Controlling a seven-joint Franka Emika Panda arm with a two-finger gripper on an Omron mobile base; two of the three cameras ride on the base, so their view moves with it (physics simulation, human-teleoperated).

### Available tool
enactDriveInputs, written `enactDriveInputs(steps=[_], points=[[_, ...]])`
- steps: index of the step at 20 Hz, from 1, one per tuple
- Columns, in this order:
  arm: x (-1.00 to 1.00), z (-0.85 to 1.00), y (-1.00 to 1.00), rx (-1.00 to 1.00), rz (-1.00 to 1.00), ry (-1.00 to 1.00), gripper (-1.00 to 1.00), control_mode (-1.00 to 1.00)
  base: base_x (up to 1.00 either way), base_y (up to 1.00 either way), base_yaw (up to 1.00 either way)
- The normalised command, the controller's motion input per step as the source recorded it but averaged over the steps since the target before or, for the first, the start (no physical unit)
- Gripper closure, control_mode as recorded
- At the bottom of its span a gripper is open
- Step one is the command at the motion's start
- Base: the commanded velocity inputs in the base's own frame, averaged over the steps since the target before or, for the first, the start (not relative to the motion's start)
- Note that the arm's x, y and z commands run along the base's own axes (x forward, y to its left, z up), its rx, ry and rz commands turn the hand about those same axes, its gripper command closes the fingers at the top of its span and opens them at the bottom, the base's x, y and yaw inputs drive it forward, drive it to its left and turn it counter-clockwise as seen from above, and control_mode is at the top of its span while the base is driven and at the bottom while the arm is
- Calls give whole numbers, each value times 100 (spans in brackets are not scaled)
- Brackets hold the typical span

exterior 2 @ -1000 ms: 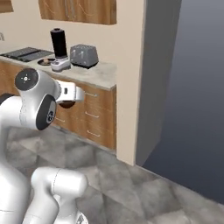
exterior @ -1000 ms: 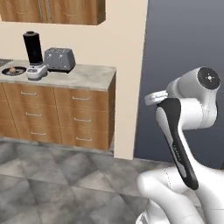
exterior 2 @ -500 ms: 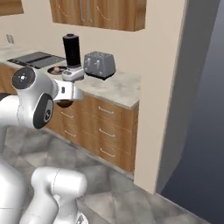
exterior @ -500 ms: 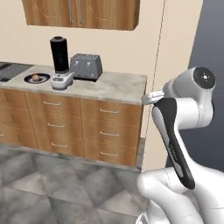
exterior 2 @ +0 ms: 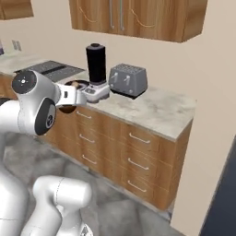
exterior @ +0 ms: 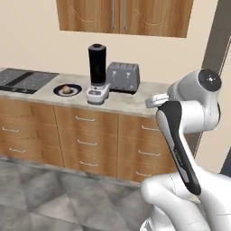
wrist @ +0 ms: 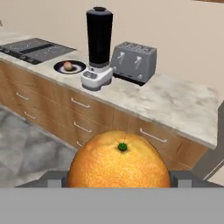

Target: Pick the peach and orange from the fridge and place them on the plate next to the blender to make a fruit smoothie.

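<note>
1. The bright round orange [wrist: 119,160] with a small green stem dot sits at 6 o'clock in the hand view, directly against the two-finger gripper [wrist: 119,177]. The fingers flank it on both sides and are closed on it.
2. The small round plate with a dark rim [wrist: 69,66] lies on the counter at 10 o'clock from the held orange, well apart from it. The dull pinkish-brown peach [wrist: 68,65] rests at the centre of this plate.
3. The tall black blender jar on a silver-white base [wrist: 99,49] stands just beside the plate, at 3 o'clock from it. In the left base view, the plate [exterior: 67,90] and blender [exterior: 97,73] stand in the same order.
4. The silver boxy toaster [wrist: 133,62] stands behind the blender at 2 o'clock from it, near the wall.
5. The black stove top [wrist: 34,49] lies at 10 o'clock from the plate.
6. The pale marbled countertop [wrist: 175,103] tops wooden drawer fronts with metal handles [exterior: 90,144]. Wooden wall cabinets [exterior: 124,16] hang above, against a beige wall. The floor is grey tile [exterior: 54,198].
</note>
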Motion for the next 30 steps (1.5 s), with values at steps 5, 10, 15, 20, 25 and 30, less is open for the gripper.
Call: enactDriveInputs(steps=[5,10,15,20,25,30], points=[[0,0,0,0,0,0,100,100,100,100,-10],[0,0,0,0,0,0,100,100,100,100,-25],[0,0,0,0,0,0,100,100,100,100,-33],[0,0,0,0,0,0,100,100,100,100,-41],[0,0,0,0,0,0,100,100,93,94,-42],[12,-13,-5,0,-3,10,100,-100,28,29,-14]])
